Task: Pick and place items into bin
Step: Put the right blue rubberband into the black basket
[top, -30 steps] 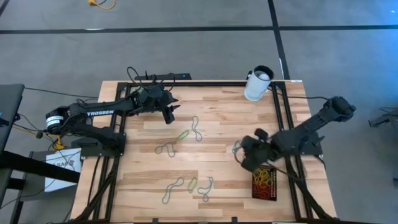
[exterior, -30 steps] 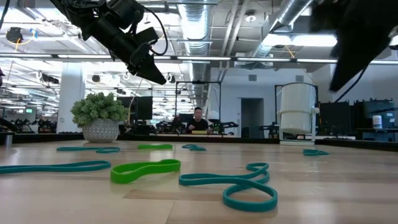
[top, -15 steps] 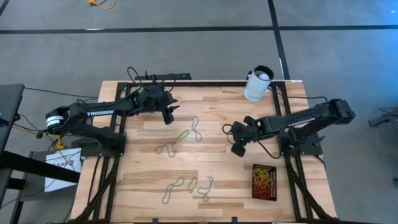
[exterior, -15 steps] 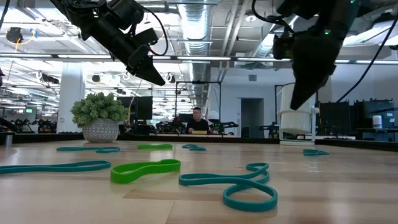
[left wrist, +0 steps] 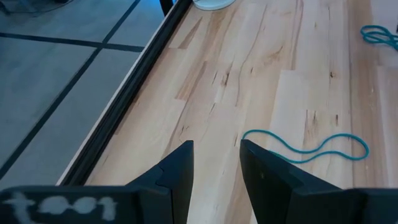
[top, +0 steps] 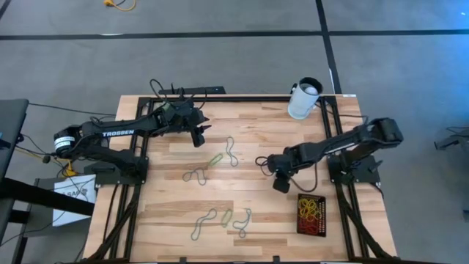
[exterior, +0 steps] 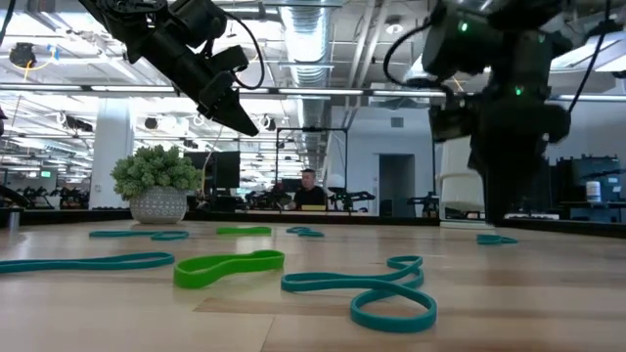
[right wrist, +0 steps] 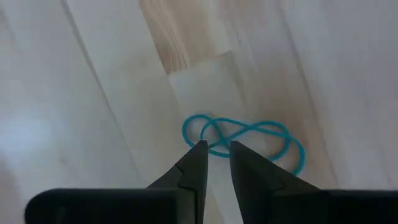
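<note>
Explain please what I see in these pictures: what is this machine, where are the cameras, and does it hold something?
Two dark robot arms work at a wooden table. One camera looks down from above, one sits at table height, and one rides on each wrist. Loose rubber bands lie on the wood; more fill the small black bin. A white cup stands at the far edge. The left gripper waits in the air, fingers apart, empty. The right gripper hangs open over a blue band, holding nothing.
</note>
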`<state>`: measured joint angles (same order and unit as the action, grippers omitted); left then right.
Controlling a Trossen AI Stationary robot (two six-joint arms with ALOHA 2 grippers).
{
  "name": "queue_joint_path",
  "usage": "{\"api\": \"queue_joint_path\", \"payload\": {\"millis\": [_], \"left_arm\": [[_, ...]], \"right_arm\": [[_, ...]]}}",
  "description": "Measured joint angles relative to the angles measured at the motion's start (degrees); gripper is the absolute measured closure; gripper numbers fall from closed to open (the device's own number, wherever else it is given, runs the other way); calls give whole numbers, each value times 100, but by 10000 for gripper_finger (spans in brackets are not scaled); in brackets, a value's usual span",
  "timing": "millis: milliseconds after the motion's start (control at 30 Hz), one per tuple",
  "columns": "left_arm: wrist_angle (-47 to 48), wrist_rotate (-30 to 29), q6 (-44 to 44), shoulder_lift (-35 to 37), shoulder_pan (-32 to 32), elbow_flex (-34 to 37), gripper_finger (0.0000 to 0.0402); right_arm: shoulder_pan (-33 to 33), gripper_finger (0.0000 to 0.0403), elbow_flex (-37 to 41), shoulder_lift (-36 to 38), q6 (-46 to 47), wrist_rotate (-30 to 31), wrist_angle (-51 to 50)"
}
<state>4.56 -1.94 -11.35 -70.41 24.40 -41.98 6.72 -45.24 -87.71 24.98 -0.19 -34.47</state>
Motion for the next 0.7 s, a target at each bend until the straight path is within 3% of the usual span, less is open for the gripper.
{"api": "queue_joint_path", "payload": {"millis": [200, 533, 700], "left_arm": [[95, -1, 2, 0, 0, 0, 280], [109, -1, 11, 0, 0, 0, 280], [109, 0, 13, 0, 0, 0, 280]], "right_arm": [[-98, 340, -8, -428, -17, -91, 62], [-124, 340, -9, -472, -15, -141, 154], [-98, 342, 1, -550, -27, -454, 781]]}}
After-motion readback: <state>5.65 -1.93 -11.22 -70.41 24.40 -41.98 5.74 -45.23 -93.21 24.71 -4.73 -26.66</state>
